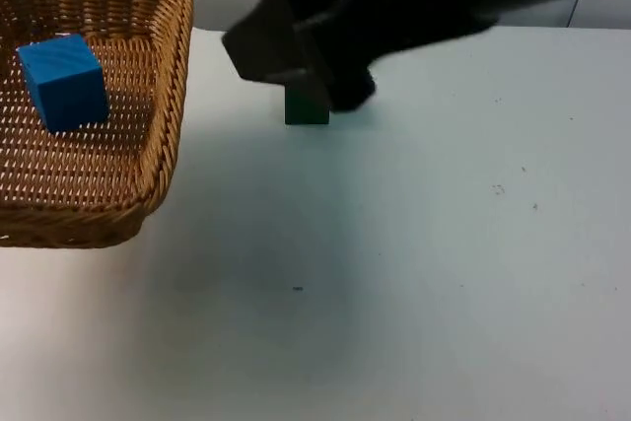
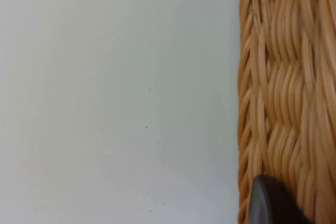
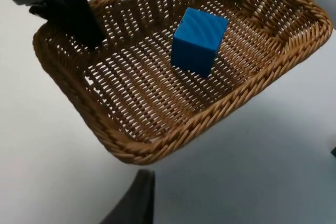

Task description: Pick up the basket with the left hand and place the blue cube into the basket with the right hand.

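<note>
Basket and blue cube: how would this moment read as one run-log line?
blue cube: inside basket | left end effector: on basket rim | right end effector: beside basket, near green block

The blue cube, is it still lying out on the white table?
No, the blue cube sits inside the basket.

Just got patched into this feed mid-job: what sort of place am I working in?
Probably a lab test bench: a bare white table top holding only task props, a wicker basket with a blue cube inside and a green block under the right arm.
</note>
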You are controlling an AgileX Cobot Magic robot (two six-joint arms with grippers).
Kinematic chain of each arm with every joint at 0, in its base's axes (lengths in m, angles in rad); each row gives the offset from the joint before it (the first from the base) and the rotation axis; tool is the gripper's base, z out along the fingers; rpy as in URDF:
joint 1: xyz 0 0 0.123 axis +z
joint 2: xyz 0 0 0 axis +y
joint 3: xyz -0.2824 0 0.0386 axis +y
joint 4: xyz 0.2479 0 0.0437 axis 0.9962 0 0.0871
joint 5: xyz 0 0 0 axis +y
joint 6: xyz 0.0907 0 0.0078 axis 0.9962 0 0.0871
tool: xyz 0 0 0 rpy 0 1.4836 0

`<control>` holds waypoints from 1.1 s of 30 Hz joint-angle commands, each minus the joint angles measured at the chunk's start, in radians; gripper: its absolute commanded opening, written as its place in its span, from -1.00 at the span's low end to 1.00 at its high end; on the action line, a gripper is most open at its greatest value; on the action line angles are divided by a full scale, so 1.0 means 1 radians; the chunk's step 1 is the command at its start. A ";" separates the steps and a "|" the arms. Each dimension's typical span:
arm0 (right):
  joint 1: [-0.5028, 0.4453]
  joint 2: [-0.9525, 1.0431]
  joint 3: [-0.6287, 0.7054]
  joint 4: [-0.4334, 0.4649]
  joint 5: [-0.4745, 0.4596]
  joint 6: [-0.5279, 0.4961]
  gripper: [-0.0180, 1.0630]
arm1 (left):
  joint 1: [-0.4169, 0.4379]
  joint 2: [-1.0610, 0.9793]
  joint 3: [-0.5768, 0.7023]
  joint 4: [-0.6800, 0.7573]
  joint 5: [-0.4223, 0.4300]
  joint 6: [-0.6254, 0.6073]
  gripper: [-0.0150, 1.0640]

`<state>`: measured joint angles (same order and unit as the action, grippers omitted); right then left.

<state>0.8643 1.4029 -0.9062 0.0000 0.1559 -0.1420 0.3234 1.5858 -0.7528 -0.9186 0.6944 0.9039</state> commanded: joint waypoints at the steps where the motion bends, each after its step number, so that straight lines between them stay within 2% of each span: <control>1: 0.004 -0.073 0.084 0.006 -0.076 0.022 0.93 | -0.013 -0.008 -0.001 -0.042 -0.024 0.013 -0.98; 7: 0.004 -0.260 0.233 0.009 -0.094 0.049 0.93 | -0.013 0.003 -0.001 -0.044 -0.054 0.013 -0.98; 12: 0.004 -0.425 0.288 0.000 -0.092 0.083 0.93 | -0.013 0.063 -0.001 -0.053 -0.054 0.036 -0.98; 21: 0.004 -0.669 0.293 0.000 0.029 0.078 0.93 | -0.013 0.179 -0.001 -0.098 -0.086 0.110 -0.98; 33: 0.004 -0.775 0.298 0.000 0.072 0.078 0.93 | -0.013 0.249 -0.001 -0.145 -0.102 0.196 -0.98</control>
<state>0.8643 0.6338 -0.6119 0.0070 0.2166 -0.0641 0.3143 1.8352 -0.7528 -1.0358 0.5870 1.0889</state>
